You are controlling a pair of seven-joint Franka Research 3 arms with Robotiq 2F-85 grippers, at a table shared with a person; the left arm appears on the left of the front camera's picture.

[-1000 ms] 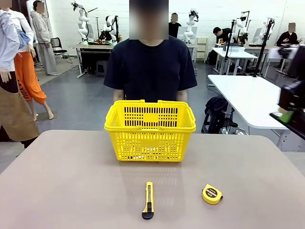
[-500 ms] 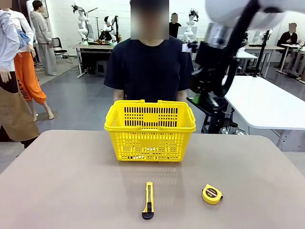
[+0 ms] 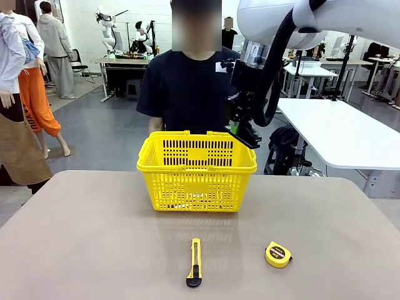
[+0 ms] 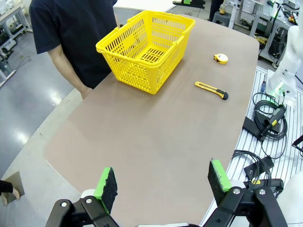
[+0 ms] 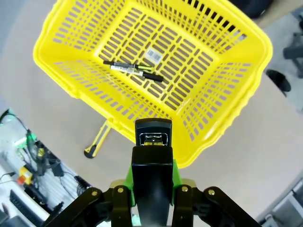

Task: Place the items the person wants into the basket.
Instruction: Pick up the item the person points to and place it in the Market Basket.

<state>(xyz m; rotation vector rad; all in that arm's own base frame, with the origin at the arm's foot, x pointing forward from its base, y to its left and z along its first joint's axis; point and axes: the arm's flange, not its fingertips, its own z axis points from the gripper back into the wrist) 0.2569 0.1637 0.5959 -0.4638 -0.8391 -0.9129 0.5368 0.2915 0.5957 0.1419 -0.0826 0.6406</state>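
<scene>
While the slim black pen with yellow tips (image 5: 127, 64) and white marker with black cap (image 5: 134, 72) lie in the bright yellow slotted plastic basket (image 3: 197, 167), the right gripper (image 5: 151, 187) hangs above it clamping the black desk stapler (image 5: 152, 177) (last item, judged); left gripper (image 4: 163, 182) gapes empty.

No print can be read; the white label (image 5: 153, 55) on the basket (image 5: 66, 35) floor is too small.
</scene>
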